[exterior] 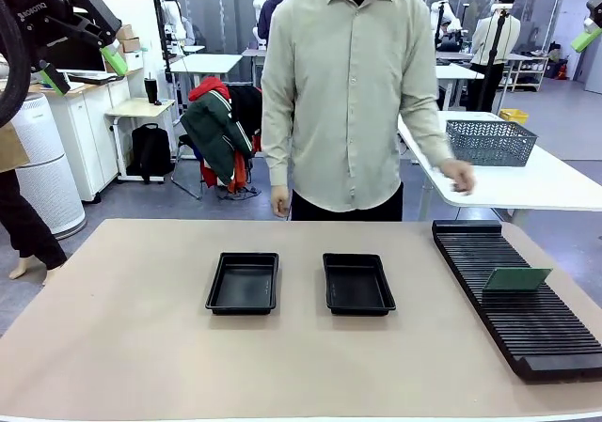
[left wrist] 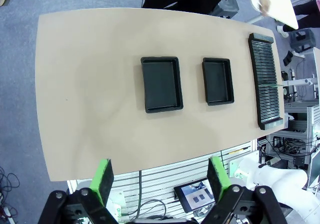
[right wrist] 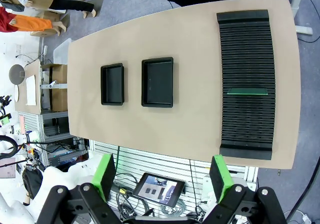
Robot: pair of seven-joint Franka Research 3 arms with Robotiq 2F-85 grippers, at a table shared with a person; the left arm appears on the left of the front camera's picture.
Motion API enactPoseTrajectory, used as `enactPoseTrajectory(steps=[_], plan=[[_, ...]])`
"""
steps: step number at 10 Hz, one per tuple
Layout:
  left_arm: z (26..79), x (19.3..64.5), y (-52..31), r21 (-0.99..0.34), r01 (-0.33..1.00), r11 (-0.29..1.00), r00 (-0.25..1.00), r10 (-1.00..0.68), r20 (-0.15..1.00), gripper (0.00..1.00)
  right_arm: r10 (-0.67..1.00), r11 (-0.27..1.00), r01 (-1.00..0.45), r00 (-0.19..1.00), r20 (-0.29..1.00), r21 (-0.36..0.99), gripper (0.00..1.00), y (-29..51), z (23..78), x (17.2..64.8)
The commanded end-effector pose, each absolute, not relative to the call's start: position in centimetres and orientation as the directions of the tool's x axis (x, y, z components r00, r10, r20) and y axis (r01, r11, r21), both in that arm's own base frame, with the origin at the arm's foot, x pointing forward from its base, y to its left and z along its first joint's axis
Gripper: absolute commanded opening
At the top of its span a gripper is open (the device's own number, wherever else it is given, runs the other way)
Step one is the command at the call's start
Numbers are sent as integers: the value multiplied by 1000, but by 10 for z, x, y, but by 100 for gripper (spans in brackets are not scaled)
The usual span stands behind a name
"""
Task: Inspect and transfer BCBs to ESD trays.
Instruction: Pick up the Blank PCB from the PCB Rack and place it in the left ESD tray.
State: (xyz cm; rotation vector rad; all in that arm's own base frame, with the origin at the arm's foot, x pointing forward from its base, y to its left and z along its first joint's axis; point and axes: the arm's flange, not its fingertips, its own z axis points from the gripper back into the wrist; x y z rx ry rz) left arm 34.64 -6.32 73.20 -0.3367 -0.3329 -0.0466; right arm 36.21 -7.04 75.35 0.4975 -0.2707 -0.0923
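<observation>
Jaws on both arms gape released, high above the desk. Its slotted rack sits lower right; both ESD trays lie empty at centre. One green BCB stands in the rack, so no transfer is done.

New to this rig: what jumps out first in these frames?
Two empty black ESD trays sit side by side mid-table, a person beyond them. One green BCB stands in the long slotted rack on the robot's right. Left claw and right claw hang open, high above the table.

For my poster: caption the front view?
Two empty black trays wait beside a rack holding one green board; a person stands behind.
</observation>
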Motion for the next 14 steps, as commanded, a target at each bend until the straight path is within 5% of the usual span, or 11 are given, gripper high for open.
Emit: enactPoseTrajectory(steps=[1,7,11,14], plan=[[731,346,-64,-325,102,940,944,12,330,100,-151,876,20,960,234,483,100,-71,754,362],[731,346,-64,-325,102,940,944,12,330,100,-153,875,22,960,234,483,100,-70,753,362],[731,346,-64,-325,102,940,944,12,330,100,152,930,-249,931,333,271,100,-61,715,373],[731,346,-64,-325,102,940,944,12,330,100,479,836,-543,795,372,83,100,-61,666,383]])
